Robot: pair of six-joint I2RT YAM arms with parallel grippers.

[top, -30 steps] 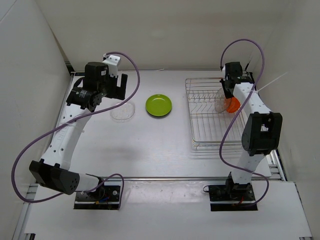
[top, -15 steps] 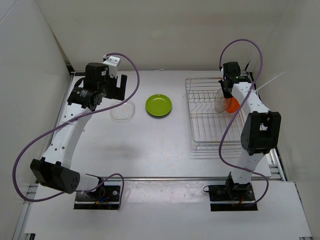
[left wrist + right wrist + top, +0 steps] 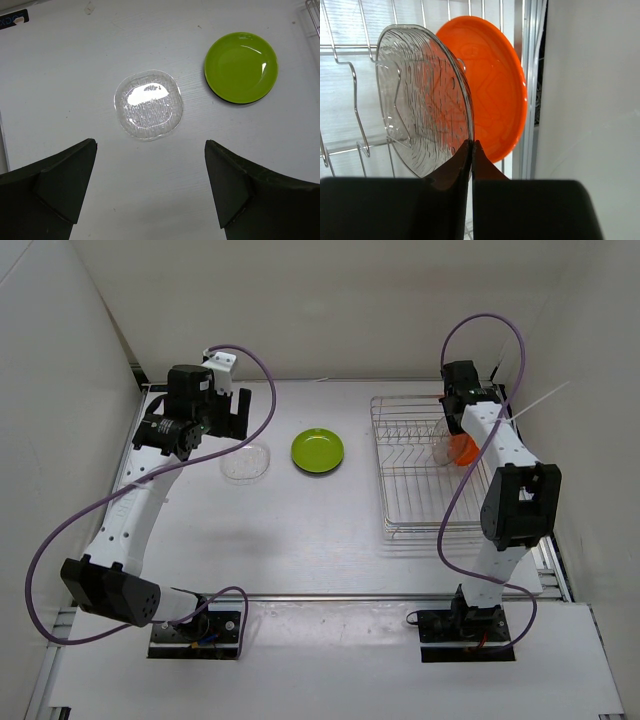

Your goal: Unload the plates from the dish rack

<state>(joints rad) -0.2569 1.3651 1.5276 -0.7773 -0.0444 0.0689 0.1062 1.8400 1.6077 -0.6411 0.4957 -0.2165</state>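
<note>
The silver wire dish rack [image 3: 400, 502] sits at the right of the table. A clear plate [image 3: 420, 100] stands upright in it, with an orange plate [image 3: 495, 85] right behind. My right gripper [image 3: 472, 145] is shut on the clear plate's rim, its two fingers pinching the edge. Out on the table lie another clear plate [image 3: 148, 104] and a lime green plate [image 3: 241, 67] with a dark rim beneath it. My left gripper [image 3: 150, 187] hovers open over the table just near of the loose clear plate, holding nothing.
The rack's upright prongs [image 3: 355, 100] stand left of the held plate. A white side wall [image 3: 590, 90] is close on the right of the rack. White walls enclose the table at the back and left.
My right gripper's fingers have closed onto the clear plate's rim in the rack. The left arm has barely moved.
</note>
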